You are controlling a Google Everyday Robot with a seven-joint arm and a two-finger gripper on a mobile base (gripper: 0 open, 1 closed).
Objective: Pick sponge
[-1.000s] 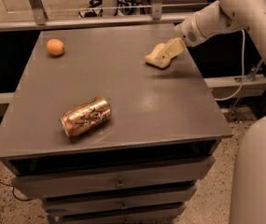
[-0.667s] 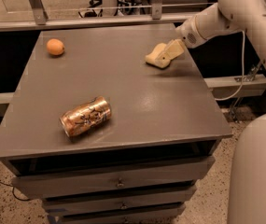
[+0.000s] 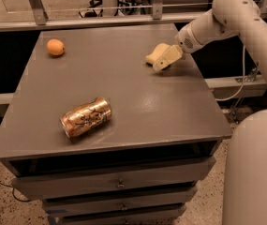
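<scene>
The sponge (image 3: 154, 54) is a pale yellow foam block lying on the grey table (image 3: 123, 93) at its far right. My gripper (image 3: 167, 58) reaches in from the right on the white arm and sits right at the sponge, low over the table top. It covers the sponge's right part. I cannot tell whether the sponge is gripped.
A copper-orange drink can (image 3: 85, 117) lies on its side at the front left of the table. A small round orange fruit (image 3: 55, 47) sits at the far left. A rail runs behind the table. Drawers are below its front edge. My white base (image 3: 257, 172) stands at the right.
</scene>
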